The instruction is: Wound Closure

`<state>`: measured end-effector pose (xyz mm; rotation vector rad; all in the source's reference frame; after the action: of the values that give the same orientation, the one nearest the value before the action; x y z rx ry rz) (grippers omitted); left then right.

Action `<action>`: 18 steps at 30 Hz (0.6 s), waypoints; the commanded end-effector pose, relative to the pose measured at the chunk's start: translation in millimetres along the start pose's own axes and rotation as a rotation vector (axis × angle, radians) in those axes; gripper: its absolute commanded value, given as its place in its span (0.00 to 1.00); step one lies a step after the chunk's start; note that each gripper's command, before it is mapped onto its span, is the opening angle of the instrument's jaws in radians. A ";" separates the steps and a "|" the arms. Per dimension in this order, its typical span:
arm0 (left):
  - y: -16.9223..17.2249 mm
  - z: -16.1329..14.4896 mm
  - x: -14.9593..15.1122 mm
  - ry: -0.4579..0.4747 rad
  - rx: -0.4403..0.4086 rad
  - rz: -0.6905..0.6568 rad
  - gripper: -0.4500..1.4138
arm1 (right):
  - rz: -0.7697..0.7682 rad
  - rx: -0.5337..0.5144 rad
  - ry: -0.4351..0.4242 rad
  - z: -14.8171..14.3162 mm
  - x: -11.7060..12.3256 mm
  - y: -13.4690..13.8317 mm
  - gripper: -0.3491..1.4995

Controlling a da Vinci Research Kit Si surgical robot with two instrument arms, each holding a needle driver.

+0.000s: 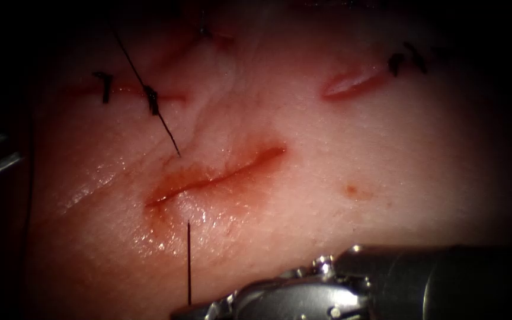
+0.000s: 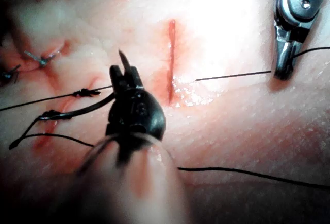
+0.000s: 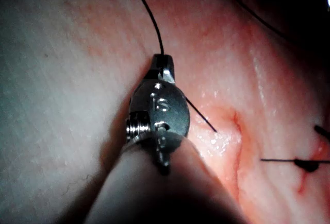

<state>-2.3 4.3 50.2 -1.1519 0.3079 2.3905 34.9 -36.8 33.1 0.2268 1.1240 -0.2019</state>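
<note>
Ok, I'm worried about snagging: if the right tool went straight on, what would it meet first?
Likely bare tissue: the right tool, shut on the thread, points along the surface beside the cut, with that thread running ahead. Depth is unclear.

The tissue [image 1: 386, 178] is pale pink, glossy in patches, with the cut [image 1: 214, 178] a darker orange-red line ringed by red fluid [image 1: 167, 195]. The thread [image 1: 189, 261] is thin and black, as are the knotted stitches [image 1: 151, 99]. The right gripper [image 1: 208, 308] is shiny silver metal; the left gripper [image 2: 124, 72] looks dark, nearly black.
</note>
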 end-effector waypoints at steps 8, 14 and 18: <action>0.2 0.9 -0.1 0.002 -0.001 0.002 0.00 | -0.052 0.057 0.032 0.3 8.7 -2.8 0.00; 0.3 1.0 -0.1 -0.001 -0.005 0.005 0.00 | -0.077 -0.070 -0.014 -0.8 6.3 2.0 0.79; 0.3 1.1 -0.1 0.000 -0.004 0.005 0.00 | -0.068 -0.107 -0.032 -1.6 2.3 4.8 0.81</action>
<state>-2.6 4.1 50.4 -1.1526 0.3047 2.3976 35.0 -32.2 30.3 0.0923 1.1040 -0.2050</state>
